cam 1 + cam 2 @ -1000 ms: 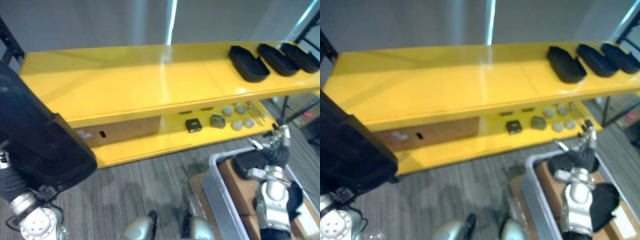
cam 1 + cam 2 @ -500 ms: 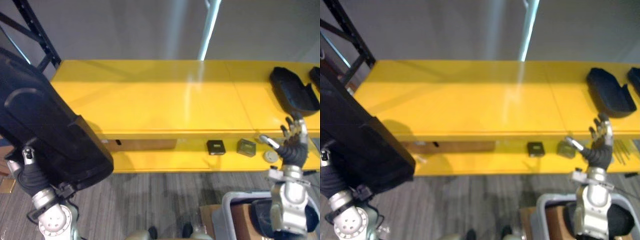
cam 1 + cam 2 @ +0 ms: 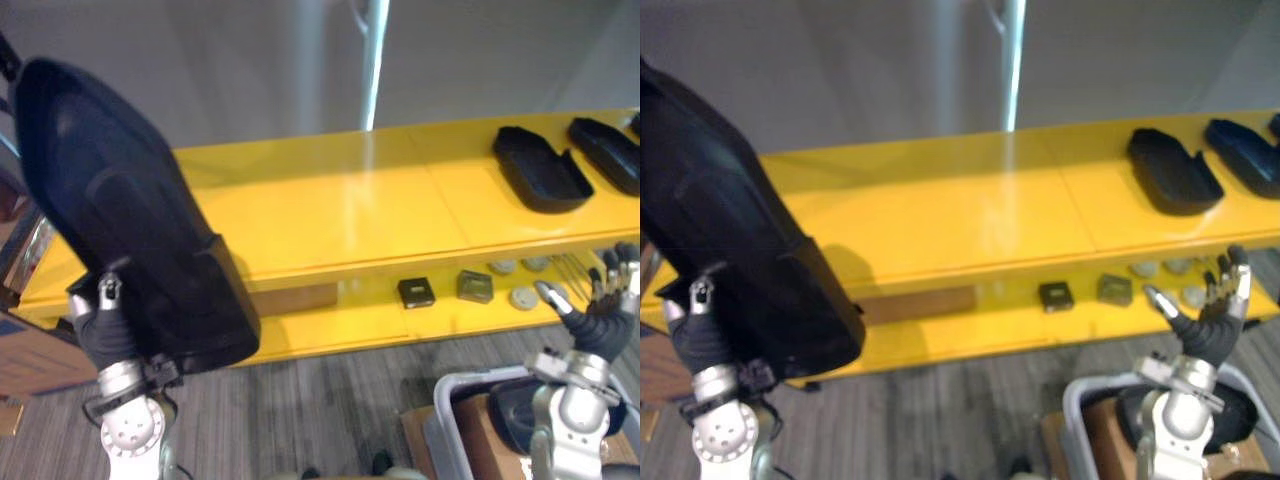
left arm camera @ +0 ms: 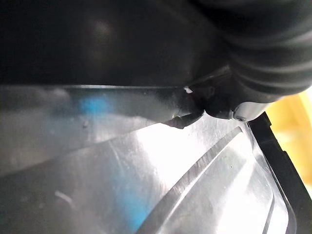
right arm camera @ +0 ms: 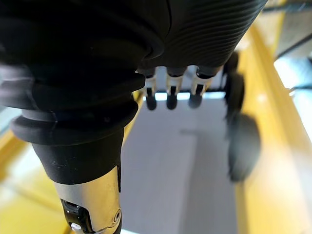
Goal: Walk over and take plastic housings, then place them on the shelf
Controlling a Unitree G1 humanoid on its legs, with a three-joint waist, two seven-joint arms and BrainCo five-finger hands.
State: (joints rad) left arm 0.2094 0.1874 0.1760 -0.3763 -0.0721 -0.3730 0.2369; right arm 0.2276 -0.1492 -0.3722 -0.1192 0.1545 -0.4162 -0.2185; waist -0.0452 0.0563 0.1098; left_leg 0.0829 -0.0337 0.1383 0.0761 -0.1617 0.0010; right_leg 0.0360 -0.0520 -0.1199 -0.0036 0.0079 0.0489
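Your left hand [image 3: 103, 325] has lifted the housing [image 3: 130, 200] higher than a moment ago. Your head has swung too, so the whole view has shifted. The housing is now up in the air at the left of the frame, in front of the left end of the shelf [image 3: 330, 215]. The thumb presses on its front and grips it. The other fingers are hidden behind.

Your right hand [image 3: 605, 305], lower right, is spread wide and holds nothing, above the bin [image 3: 450, 382]. 3 more housings [image 3: 540, 170] lie on the shelf, upper right.

I think you are on the placing step. Next, lower the housing flat onto the bare shelf, then let go.
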